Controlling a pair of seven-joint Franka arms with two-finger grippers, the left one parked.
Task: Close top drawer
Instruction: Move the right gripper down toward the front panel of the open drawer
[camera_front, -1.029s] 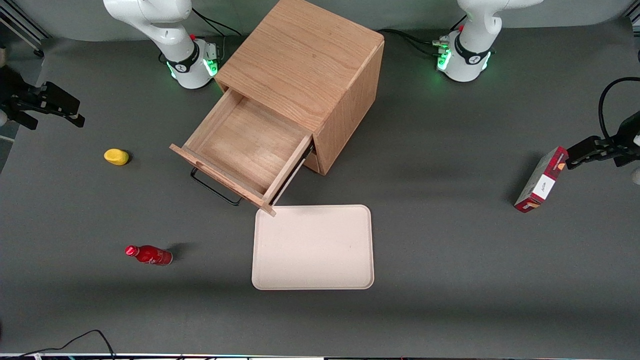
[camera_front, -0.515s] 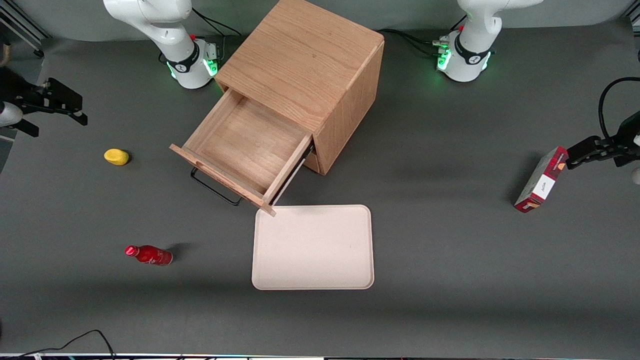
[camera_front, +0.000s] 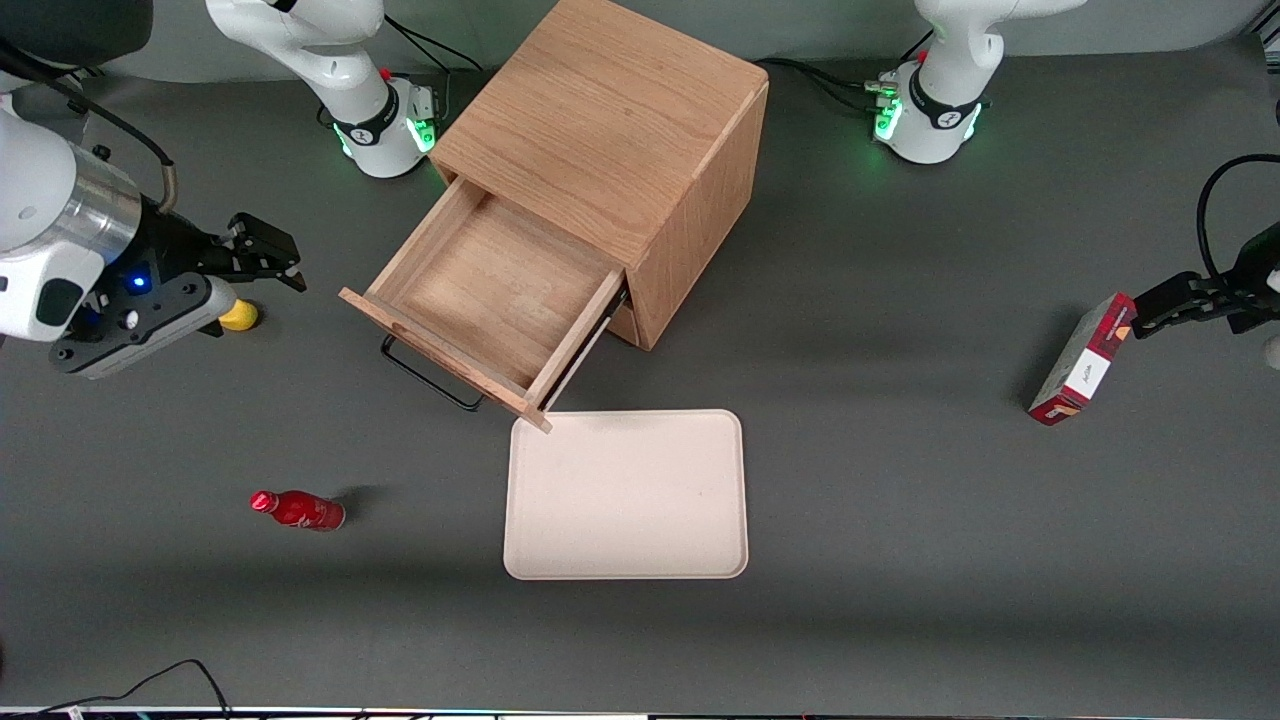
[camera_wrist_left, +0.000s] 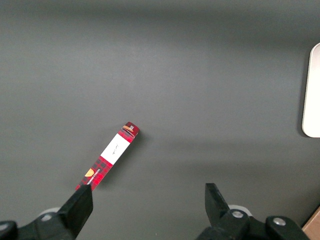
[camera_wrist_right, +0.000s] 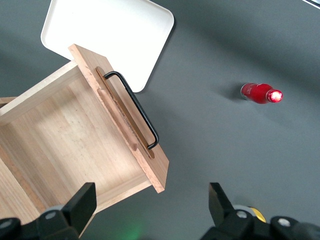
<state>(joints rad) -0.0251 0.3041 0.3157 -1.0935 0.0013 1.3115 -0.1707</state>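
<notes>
Top drawer pulled fully out of oak cabinet, black handle facing red bottle. Gripper high above table, jaws wide, empty. No legible writing on red bottle.

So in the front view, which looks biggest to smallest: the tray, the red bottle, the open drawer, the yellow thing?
1. Top drawer, roughly tied with tray
2. Red bottle
3. Yellow thing, partly hidden by the open gripper

From the front we are looking steeply down on the whole tabletop. The right wrist camera is looking down, closer, above the gripper, sharing the open top drawer, tray and bottle.
</notes>
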